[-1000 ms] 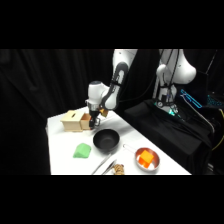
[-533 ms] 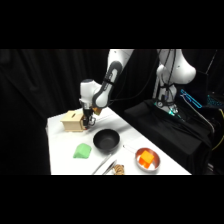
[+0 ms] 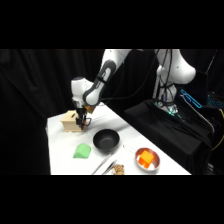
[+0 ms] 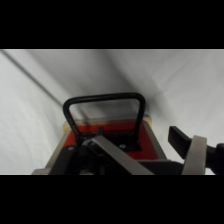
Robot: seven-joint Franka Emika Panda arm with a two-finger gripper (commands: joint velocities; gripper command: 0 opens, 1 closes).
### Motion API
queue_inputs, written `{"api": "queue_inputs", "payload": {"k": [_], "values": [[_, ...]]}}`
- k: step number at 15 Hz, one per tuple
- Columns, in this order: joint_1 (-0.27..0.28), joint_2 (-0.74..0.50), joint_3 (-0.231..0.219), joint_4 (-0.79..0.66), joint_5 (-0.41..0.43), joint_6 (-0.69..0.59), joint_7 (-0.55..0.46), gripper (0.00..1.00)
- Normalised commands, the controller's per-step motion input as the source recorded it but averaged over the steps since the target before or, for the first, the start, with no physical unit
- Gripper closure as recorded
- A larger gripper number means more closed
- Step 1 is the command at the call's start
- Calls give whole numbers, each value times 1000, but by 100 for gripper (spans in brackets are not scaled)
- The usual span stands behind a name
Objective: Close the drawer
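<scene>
Gripper (image 3: 82,123) has moved left onto drawer (image 4: 107,136).

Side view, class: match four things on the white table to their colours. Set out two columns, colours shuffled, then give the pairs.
Things:
1. bowl
2. box under the gripper
3. soft lump at the table's near-left
4. contents of the metal dish

Colours:
A. orange
B. green
C. black
D. pale wood

Pairs: 1-C, 2-D, 3-B, 4-A
</scene>
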Motion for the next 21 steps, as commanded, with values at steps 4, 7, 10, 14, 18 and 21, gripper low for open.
{"api": "queue_inputs", "payload": {"k": [4,7,10,14,18,21], "values": [[-112,-49,59,142,-19,-235,-220,0],[-86,-349,99,-220,-18,-264,-278,0],[-39,-577,63,-380,-61,-298,-227,0],[-14,-661,49,-372,-90,-389,-194,0],[-8,-525,44,-226,-80,-394,-218,0],[-10,-304,50,-59,-66,-382,-280,0]]}}
